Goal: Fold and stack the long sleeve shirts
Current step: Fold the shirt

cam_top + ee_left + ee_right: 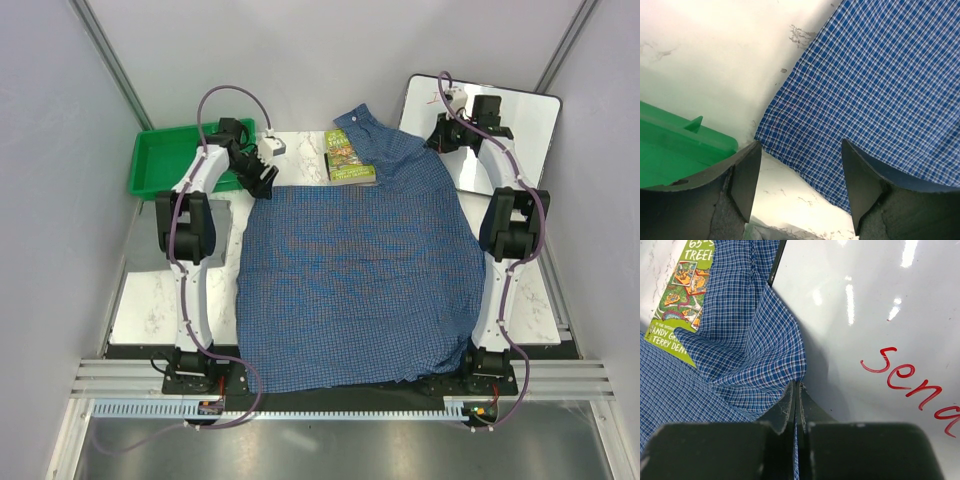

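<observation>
The blue checked shirt (355, 280) lies spread flat over most of the table, a sleeve at the back. My left gripper (265, 178) is open and empty above the shirt's back left corner. In the left wrist view the gripper (800, 150) has its jaws wide apart over the shirt's edge (880, 90) and bare table. My right gripper (440, 138) is shut on a fold of the blue shirt (745, 350) at the back right, and cloth runs between its shut fingertips (796, 386). A flat grey patch (140, 245) lies by the left arm; I cannot tell if it is the grey shirt.
A green plastic tray (165, 160) stands at the back left, its corner also in the left wrist view (685, 145). A green book (349, 158) lies at the back, partly under the shirt (682, 280). A whiteboard with red writing (520, 125) lies at the back right.
</observation>
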{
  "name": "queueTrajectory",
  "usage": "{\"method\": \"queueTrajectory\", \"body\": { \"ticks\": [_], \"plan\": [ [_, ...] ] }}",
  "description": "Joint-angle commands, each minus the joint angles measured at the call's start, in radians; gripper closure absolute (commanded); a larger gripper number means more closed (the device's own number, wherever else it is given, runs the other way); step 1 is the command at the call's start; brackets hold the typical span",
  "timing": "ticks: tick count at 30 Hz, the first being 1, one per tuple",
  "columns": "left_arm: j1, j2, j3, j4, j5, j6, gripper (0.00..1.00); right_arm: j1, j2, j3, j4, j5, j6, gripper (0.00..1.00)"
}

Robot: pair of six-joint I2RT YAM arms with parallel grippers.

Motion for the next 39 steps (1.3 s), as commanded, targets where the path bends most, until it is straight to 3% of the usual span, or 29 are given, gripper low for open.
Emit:
{"method": "queueTrajectory", "body": {
  "ticks": [1,6,11,19,22,25,32,39],
  "plan": [
    [-0.001,0.025,0.043,0.013,-0.001,0.1,0.29,0.001,-0.087,0.03,0.043,-0.038,0.025,1.0],
    [-0.024,0.02,0.043,0.036,-0.01,0.14,0.33,0.001,-0.098,0.01,0.041,-0.034,0.026,1.0],
    [-0.059,0.031,0.031,0.097,-0.115,0.184,0.41,-0.001,-0.107,-0.001,0.043,-0.035,0.028,1.0],
    [-0.073,0.052,0.013,0.142,-0.185,0.276,0.42,0.001,-0.121,-0.025,0.041,-0.038,0.025,1.0],
    [-0.073,0.048,-0.027,0.14,-0.195,0.31,0.44,0.001,-0.126,-0.03,0.041,-0.039,0.023,1.0],
    [-0.073,0.039,-0.055,0.137,-0.195,0.333,0.53,-0.001,-0.135,-0.041,0.043,-0.042,0.023,1.0],
    [-0.087,0.048,-0.059,0.099,-0.182,0.368,0.54,0.001,-0.144,-0.042,0.043,-0.044,0.026,1.0],
    [-0.098,0.036,-0.038,0.091,-0.162,0.35,0.72,-0.001,-0.169,-0.053,0.043,-0.045,0.028,1.0]
  ]
}}
